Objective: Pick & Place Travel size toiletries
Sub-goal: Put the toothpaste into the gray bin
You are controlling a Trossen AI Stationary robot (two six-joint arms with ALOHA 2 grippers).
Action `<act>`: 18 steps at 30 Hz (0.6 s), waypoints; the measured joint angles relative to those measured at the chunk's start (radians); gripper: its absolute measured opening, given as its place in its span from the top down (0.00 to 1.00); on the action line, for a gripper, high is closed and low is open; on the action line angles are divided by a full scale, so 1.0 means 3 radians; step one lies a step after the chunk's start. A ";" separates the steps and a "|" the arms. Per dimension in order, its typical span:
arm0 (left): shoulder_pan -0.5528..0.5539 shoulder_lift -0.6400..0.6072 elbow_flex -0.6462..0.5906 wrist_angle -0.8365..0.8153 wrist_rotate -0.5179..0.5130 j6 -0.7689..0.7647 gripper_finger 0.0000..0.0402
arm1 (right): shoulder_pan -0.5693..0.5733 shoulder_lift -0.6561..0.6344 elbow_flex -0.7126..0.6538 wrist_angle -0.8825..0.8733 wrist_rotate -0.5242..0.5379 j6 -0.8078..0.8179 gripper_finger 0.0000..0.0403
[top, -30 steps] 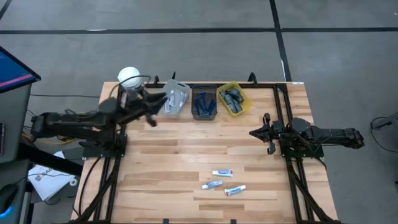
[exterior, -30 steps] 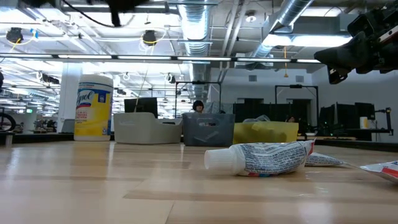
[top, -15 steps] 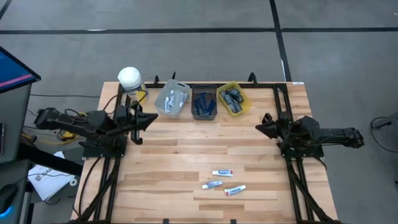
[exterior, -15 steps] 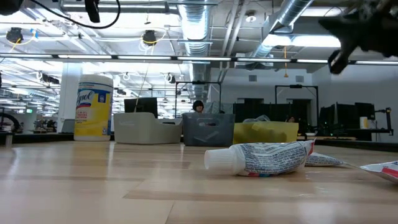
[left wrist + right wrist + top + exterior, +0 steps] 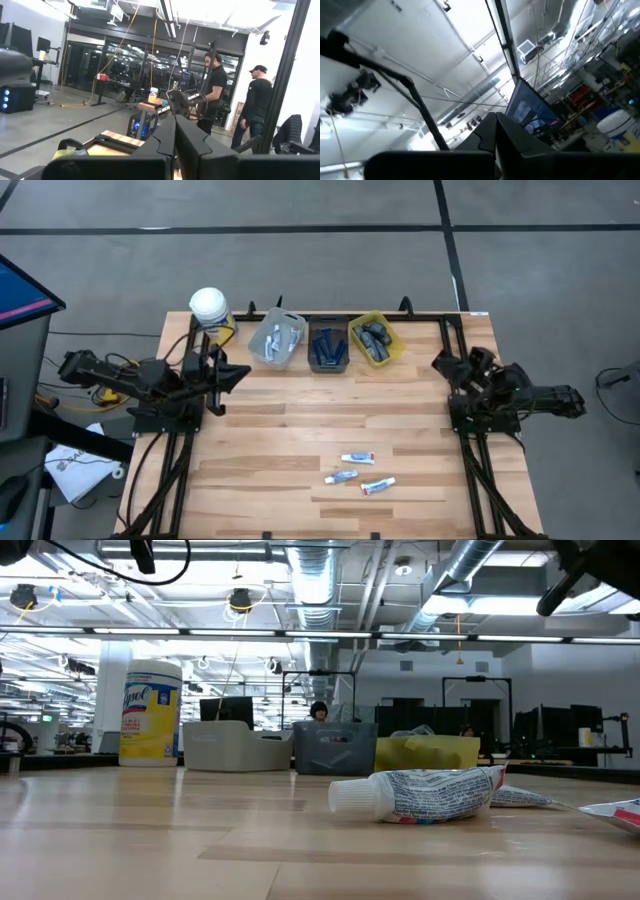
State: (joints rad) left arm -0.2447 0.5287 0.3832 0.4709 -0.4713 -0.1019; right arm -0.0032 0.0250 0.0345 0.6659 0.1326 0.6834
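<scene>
Three small white tubes with blue and red marks lie flat on the table's near middle (image 5: 357, 457), (image 5: 341, 476), (image 5: 377, 486); the low view shows the closest one on its side (image 5: 420, 795). More toiletries sit in the far bins: white tubes in the grey bin (image 5: 277, 340), blue razors in the dark bin (image 5: 328, 347), dark grey bottles in the yellow bin (image 5: 375, 340). My left gripper (image 5: 240, 372) is shut and empty at the table's left edge, its fingers together (image 5: 175, 131). My right gripper (image 5: 440, 363) is shut and empty at the right edge, tipped up toward the ceiling (image 5: 495, 125).
A big yellow jar with a white lid (image 5: 209, 307) stands at the far left corner, beside the left arm. The three bins line the far edge. Bare wood (image 5: 300, 415) spreads between the bins and the tubes. People stand in the room beyond the table (image 5: 215, 85).
My left gripper has drawn back from over the grey bin toward the table's left edge and then held still. My right gripper has pulled back toward the right edge and the far side, tipping upward until it points at the ceiling. The tubes have stayed put.
</scene>
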 joint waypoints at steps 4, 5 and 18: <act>0.0001 -0.0048 0.0000 0.0004 0.0001 0.0044 1.00 | 0.0000 0.0001 0.0000 -0.0076 0.0246 0.0478 1.00; 0.0001 -0.0053 0.0000 0.0009 0.0000 0.0045 1.00 | 0.0000 0.0001 0.0000 -0.0092 0.0282 0.0555 1.00; 0.0001 -0.0109 0.0000 0.0003 0.0003 0.0040 1.00 | -0.0058 0.0074 0.0397 -0.0571 0.0176 0.0401 0.88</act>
State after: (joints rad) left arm -0.2443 0.4961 0.3832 0.4717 -0.4706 -0.0898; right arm -0.0207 0.0471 0.1536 0.4945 0.1855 0.8037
